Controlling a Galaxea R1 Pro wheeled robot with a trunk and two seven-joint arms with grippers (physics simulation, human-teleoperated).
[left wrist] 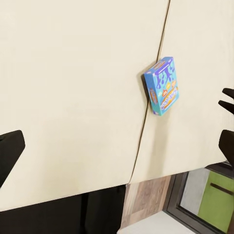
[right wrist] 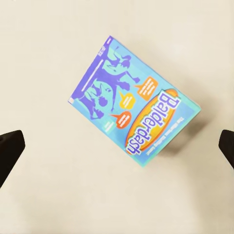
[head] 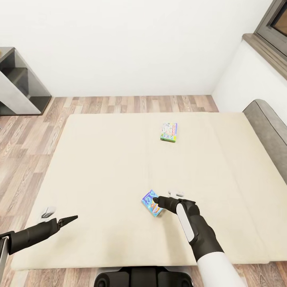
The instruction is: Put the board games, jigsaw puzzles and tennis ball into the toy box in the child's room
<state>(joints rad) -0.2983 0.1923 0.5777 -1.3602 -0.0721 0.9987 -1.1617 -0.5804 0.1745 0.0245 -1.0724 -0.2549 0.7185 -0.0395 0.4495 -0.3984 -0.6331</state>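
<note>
Two board games lie on the bed's beige mattress [head: 99,159]. The green-edged pale blue one [head: 169,132] sits toward the far side. Nearer lies the blue-purple "Balderdash" box [head: 150,202] [right wrist: 134,114] [left wrist: 162,86]. My right gripper [head: 156,199] [right wrist: 117,146] hovers directly over this box, open, with its dark fingertips [right wrist: 9,151] wide apart on either side and nothing held. My left gripper [head: 68,219] [left wrist: 117,146] hangs over the mattress's near left part, open and empty, well left of the box.
A grey headboard [head: 268,119] borders the bed on the right. At the far left a dark grey shelf unit [head: 20,79] stands on the wood floor [head: 131,103]. A dark-framed window [head: 275,24] is at the upper right corner.
</note>
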